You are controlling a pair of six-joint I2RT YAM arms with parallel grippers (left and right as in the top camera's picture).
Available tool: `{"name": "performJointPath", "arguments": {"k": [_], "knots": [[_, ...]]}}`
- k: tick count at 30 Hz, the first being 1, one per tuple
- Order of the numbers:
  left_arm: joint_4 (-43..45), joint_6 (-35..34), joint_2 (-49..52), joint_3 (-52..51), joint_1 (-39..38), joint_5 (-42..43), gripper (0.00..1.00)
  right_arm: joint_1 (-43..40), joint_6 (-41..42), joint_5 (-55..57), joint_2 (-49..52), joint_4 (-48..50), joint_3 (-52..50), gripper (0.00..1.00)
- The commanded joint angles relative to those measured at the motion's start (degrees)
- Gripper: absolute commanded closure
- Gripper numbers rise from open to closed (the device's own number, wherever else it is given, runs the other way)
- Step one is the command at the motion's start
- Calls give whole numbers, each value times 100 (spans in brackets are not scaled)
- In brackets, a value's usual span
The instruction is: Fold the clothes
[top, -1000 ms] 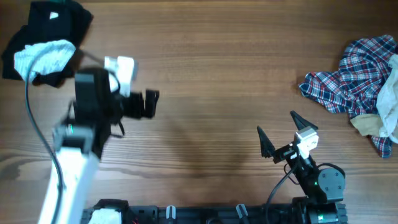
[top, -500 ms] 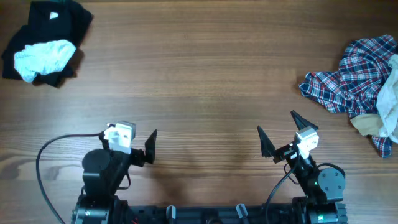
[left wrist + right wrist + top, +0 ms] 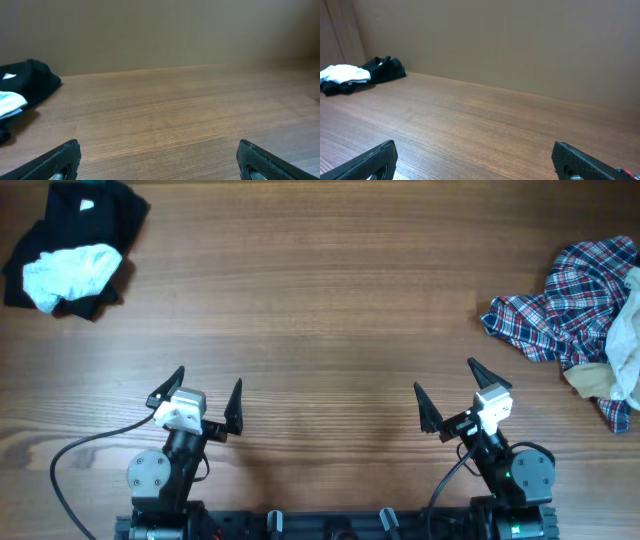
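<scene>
While raised above the near edge of the brown wood-grain surface [image 3: 320, 300], well apart from each other and well clear of the clothes: black two-finger left end effector [image 3: 211, 373] with a white block [image 3: 180, 408] behind it, released, fingers splayed wide around bare wood; black two-finger right end effector [image 3: 442, 374], likewise released, wide and empty. From each wrist view, only the dark fingertip pair at the bottom corners, plain wood in between. Farther out, a broad bare stretch of wood across the middle. Beyond that, to the right, crumpled red-blue-white plaid shirt [image 3: 570, 295] in a loose heap running to the right edge, with a rumpled beige piece [image 3: 588, 380] tucked against its near side and a pale whitish cloth [image 3: 628, 330] lying over its right part. Farthest off, in the far left corner, bunched black garments [image 3: 90, 210] with a small pale-blue crumpled garment [image 3: 68, 270] resting on top, toward their near side; same heap at far left in the left wrist view and far off to the left in the right wrist view, in front of a plain beige wall [image 3: 520, 40]
</scene>
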Motion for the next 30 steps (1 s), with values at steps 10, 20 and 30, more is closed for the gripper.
{"name": "performJointPath", "arguments": {"k": [10,20,30], "knots": [[2063,33,-70,-168,26,179,0,-28,-70,13,-39,31,-9,0],[1423,33,-72,-201,39,103,0,-28,-72,15,-39,31,-9,0],[323,28,11,-199,245,94,0,-28,-72,13,-39,31,-9,0]]}}
